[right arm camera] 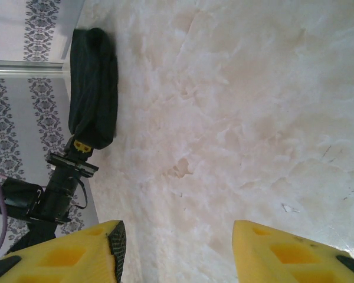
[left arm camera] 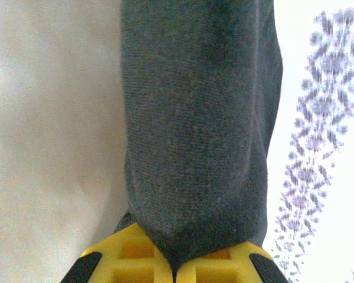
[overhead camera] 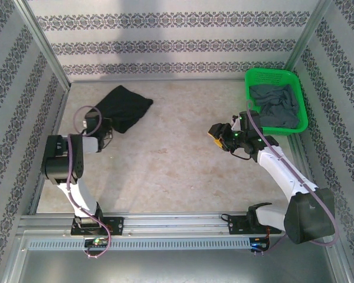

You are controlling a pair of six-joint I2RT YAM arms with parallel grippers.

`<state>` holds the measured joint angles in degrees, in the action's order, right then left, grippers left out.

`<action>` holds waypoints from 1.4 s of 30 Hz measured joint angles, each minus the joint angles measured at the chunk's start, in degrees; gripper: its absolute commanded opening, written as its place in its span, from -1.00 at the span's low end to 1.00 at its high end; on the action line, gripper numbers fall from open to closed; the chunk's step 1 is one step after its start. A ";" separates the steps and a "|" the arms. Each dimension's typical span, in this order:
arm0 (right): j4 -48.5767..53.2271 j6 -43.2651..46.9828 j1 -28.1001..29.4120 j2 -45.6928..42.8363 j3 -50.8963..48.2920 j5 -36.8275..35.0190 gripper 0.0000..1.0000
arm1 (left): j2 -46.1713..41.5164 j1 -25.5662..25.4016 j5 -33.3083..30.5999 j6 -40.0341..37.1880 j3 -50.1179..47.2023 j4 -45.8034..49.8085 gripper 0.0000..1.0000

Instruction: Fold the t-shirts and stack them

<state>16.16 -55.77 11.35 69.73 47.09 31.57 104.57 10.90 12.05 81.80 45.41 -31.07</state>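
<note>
Your left gripper [left arm camera: 174, 268] is clamped on the near corner of the black shirt [overhead camera: 125, 106]; the shirt lies bunched at the far left of the table [overhead camera: 177, 171], its length running diagonally away from the fingers; your right gripper [right arm camera: 174, 253] hangs over mid-table, fingers apart and holding nothing, well apart from that shirt; the grey shirt [overhead camera: 274, 105] sits crumpled in the green basket [overhead camera: 256, 76] just beyond it, so I judge the right arm nearer.
</note>
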 measured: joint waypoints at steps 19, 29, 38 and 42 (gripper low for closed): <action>-4.15 -1.60 3.80 5.73 2.05 -0.04 0.02 | 12.15 6.12 5.46 -1.38 10.64 -4.24 -1.00; -14.49 -3.98 4.94 7.21 2.16 3.72 0.06 | 12.59 1.97 4.46 -0.39 11.21 -4.70 -0.95; -20.39 -5.46 4.94 7.19 2.16 6.82 0.12 | 5.66 2.34 7.41 -4.74 6.43 -2.12 0.95; -20.70 -5.05 4.94 5.42 1.75 5.99 0.39 | -3.72 2.14 7.34 -10.32 6.45 6.38 1.00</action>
<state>-4.54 -60.82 16.29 75.16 48.84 37.56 100.86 13.04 19.40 71.48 51.86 -24.69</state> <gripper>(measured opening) 0.644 0.987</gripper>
